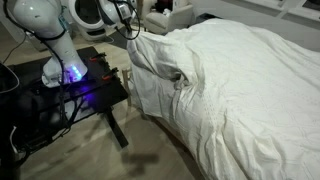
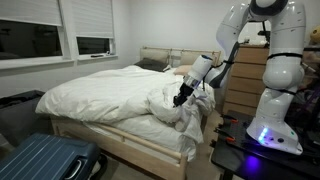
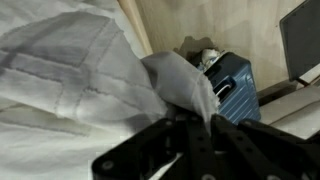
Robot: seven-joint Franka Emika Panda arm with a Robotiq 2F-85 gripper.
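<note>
At bed (image 2: 122, 141) edge: gripper (image 2: 183, 97) clamped shut on duvet (image 2: 105, 95) fold
duvet: white, soft, crumpled, quilted
suitcase (image 2: 48, 160): blue, ribbed hard-shell, 8 o'clock of gripper

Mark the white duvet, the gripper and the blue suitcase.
white duvet (image 2: 100, 95), in an exterior view, on its top surface.
gripper (image 2: 183, 98), in an exterior view, between its fingertips, shut on the cloth.
blue suitcase (image 2: 45, 158), in an exterior view, on its ribbed side.

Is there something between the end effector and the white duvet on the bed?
Nothing visible. The end effector is shut on a fold of the white duvet near the edge of the bed; no object lies between them.
</note>
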